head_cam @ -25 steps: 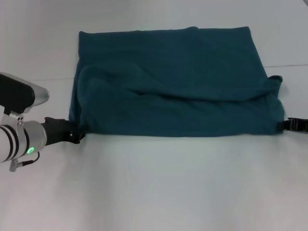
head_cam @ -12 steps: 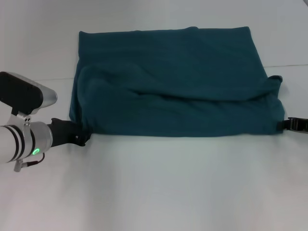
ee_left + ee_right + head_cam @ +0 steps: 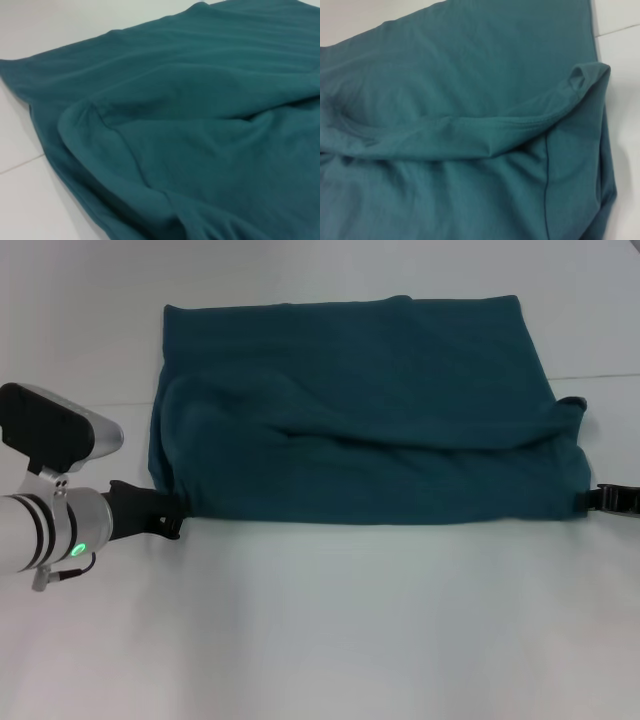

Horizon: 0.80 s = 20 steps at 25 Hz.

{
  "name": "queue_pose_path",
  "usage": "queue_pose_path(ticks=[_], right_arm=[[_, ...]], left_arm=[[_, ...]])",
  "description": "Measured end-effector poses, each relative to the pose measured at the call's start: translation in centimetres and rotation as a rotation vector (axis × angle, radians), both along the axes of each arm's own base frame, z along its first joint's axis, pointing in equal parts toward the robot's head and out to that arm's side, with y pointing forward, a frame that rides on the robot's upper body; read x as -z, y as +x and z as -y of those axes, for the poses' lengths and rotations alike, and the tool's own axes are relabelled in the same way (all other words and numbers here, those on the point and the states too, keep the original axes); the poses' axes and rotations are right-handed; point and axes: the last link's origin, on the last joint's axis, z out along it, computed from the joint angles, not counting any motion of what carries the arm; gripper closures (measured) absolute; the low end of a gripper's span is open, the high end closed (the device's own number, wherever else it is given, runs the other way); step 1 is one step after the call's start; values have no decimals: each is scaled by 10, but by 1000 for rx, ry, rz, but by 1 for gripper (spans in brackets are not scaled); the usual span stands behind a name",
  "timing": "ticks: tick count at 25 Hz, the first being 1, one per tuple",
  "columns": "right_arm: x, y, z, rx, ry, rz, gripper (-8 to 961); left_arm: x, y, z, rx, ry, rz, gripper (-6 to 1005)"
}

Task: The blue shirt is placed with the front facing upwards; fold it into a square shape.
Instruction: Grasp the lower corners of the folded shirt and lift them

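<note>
1. The blue shirt (image 3: 360,415) lies in the far half of the white surface (image 3: 330,630), already doubled into a wide rectangle whose long axis runs left to right. A raised, rumpled fold line crosses it from left to right about midway, and only plain teal cloth shows; no lettering or label is visible.

2. The near long edge is the one both arms meet. The left gripper (image 3: 165,520) sits at the near left corner, its black tip touching or tucked just under the cloth. The right gripper (image 3: 608,500) is at the near right corner, meeting the edge.

3. Judging by this, the shirt extends away from both sets of jaws, toward the far side, so the coming fold most likely turns on carrying this near edge across the short axis, or on bringing one end over along the long axis. Neither arm is clearly nearer; each has its own corner.

4. I cannot tell whether either pair of jaws is apart, together or clamped on cloth: the left tip is dark and partly covered, and the right arm is cut off by the picture's edge.

5. Both wrist views show only folds of the shirt, a hem seam and a little of the surface, with no jaws in view.

6. The small bump at the far right edge could be a sleeve end; this is uncertain.
</note>
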Motion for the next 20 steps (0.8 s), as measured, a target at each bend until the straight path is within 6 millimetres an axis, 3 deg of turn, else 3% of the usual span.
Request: queue_pose_path(ticks=[7,12,20], right_arm=[[1,0,0,0,-1,-1,933],[1,0,1,0,-1,0,933],[-6,6,4,13,17,-10,934]], left_arm=[[2,2,0,9,-9,-9,991],[1,3,-1,13,-7,-12,999],[-17,-7,4,-14,25,15,998]])
